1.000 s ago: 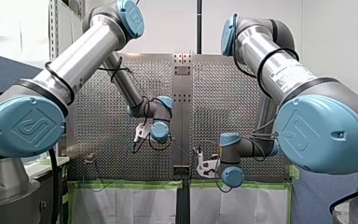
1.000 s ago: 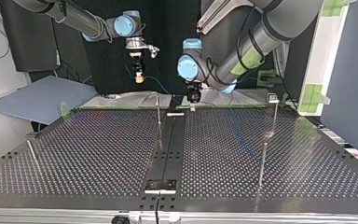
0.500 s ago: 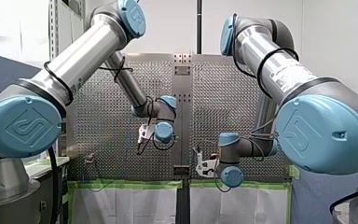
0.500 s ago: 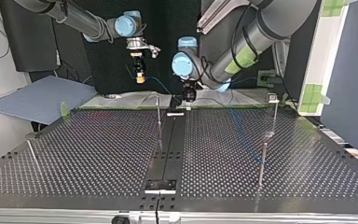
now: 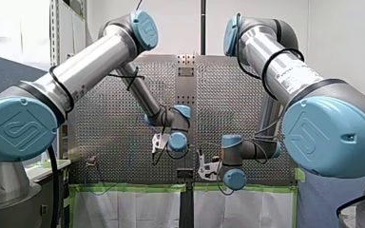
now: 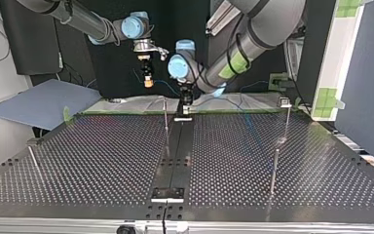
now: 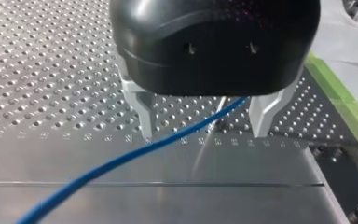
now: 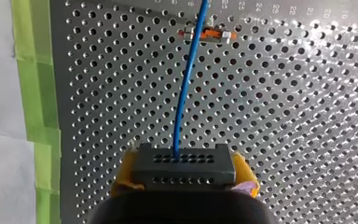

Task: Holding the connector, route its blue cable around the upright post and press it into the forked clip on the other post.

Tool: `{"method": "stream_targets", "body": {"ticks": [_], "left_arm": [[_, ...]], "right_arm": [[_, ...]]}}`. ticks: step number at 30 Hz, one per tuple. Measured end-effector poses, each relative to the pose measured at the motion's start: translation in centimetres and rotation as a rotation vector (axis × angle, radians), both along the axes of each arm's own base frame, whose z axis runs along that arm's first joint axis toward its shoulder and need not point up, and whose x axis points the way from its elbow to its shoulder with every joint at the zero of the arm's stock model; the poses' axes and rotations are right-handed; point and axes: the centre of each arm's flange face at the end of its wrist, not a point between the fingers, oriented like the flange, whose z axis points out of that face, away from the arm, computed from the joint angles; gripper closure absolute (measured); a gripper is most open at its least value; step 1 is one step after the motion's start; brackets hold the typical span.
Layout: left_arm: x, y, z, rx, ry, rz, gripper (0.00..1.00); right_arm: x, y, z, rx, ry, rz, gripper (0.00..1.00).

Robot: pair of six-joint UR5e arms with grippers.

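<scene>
Blue cable (image 7: 109,164), between left gripper (image 7: 200,134) jaws

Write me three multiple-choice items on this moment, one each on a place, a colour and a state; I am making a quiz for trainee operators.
1. Where is the black perforated connector block?
A. Between the yellow pads of my right gripper.
B. Lying on the table.
C. On the floor.

2. What colour is the tape strip along the edge of the perforated metal table?
A. Red.
B. Green.
C. Black.

3. How does my black left gripper, with its metal fingers, stand?
A. Shut on the connector block.
B. Shut, empty.
C. Open.

Answers:
1 A: the right wrist view shows the block clamped between the pads.
2 B: the strip beside the holes is bright green.
3 C: a wide gap shows between the fingers, and the thin blue cable runs past them ungripped.
</scene>
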Motion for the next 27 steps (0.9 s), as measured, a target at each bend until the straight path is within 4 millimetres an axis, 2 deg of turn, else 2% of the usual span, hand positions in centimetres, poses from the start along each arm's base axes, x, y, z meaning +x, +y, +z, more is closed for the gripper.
{"method": "stream_targets", "body": {"ticks": [10, 19, 27], "left_arm": [[0.2, -1.0, -3.8, 0.023, 0.025, -0.004, 0.0], [-1.1, -0.2, -8.1, 0.087, 0.1, 0.024, 0.0], [-1.2, -0.4, -8.5, 0.086, 0.104, 0.004, 0.0]], "right_arm": [[0.5, 0.0, 0.2, -0.007, -0.001, 0.008, 1.0], [0.4, 0.0, 0.2, -0.006, -0.001, -0.011, 1.0], [0.3, -0.2, 0.3, -0.008, -0.001, -0.027, 1.0]]}}
